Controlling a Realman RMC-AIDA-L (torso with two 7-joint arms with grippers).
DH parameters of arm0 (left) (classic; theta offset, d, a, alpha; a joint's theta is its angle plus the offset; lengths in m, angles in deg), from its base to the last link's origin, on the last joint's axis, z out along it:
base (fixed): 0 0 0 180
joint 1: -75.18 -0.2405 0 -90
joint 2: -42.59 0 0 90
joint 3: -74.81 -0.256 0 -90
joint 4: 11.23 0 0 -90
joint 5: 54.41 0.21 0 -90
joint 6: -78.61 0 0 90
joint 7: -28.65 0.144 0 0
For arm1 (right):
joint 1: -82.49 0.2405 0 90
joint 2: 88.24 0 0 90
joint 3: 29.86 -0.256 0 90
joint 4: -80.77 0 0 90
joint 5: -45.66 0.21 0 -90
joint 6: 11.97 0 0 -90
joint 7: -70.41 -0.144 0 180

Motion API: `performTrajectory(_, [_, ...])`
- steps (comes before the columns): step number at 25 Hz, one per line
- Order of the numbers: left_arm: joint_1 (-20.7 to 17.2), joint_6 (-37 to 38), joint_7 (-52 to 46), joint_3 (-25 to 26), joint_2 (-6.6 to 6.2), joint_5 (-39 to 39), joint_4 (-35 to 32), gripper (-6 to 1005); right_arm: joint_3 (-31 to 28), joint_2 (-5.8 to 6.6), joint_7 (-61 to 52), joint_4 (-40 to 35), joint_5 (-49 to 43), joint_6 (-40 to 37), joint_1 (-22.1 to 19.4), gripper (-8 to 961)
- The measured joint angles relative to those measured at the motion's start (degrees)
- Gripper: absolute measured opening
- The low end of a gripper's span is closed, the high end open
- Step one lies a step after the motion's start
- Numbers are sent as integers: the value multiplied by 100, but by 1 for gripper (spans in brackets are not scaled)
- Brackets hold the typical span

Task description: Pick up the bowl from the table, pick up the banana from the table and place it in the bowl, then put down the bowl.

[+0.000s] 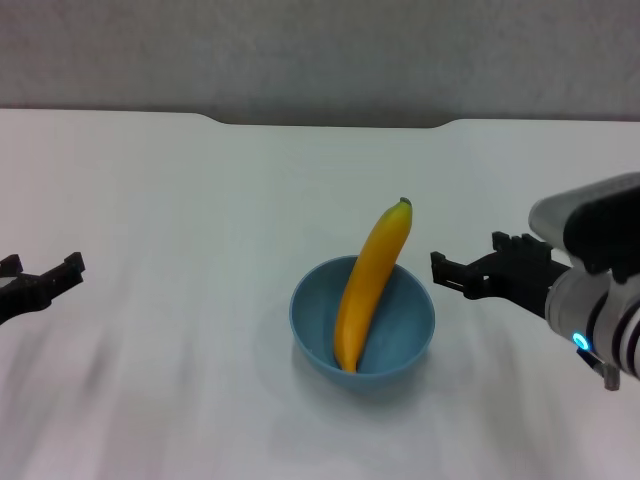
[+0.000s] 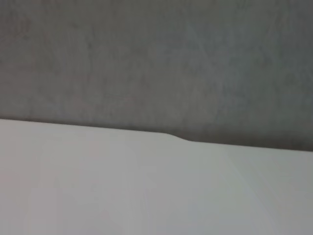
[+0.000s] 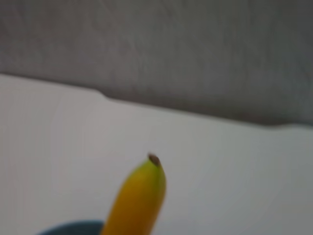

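Note:
The light blue bowl [image 1: 363, 318] stands on the white table [image 1: 200, 200] a little right of the middle. The yellow-orange banana [image 1: 372, 280] leans in it, its lower end inside and its green-tipped end sticking up over the far rim. My right gripper [image 1: 465, 272] is open and empty, just right of the bowl and apart from it. My left gripper [image 1: 45, 280] is open and empty at the far left edge. In the right wrist view the banana tip [image 3: 142, 196] and a bit of the bowl rim [image 3: 73, 229] show.
The table's far edge has a shallow notch [image 1: 330, 123], with a grey wall behind it. The left wrist view shows only bare tabletop [image 2: 146, 186] and the wall.

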Motion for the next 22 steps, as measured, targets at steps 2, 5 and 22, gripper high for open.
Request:
performTrajectory(2, [-26,-17,365,0,1,-386,-72,911,143,3,0,-63,-173,584,-170,898])
performTrajectory(5, [-59,-56,1085,-57,7,-1070,-226,911,386,9,-13,-484,-570,2018,-435,897])
performTrajectory(22, [1017,-3835,7944,-1117,56,-7418,-4431,911,370,-38,-713,-4111,-627,6722,85,891])
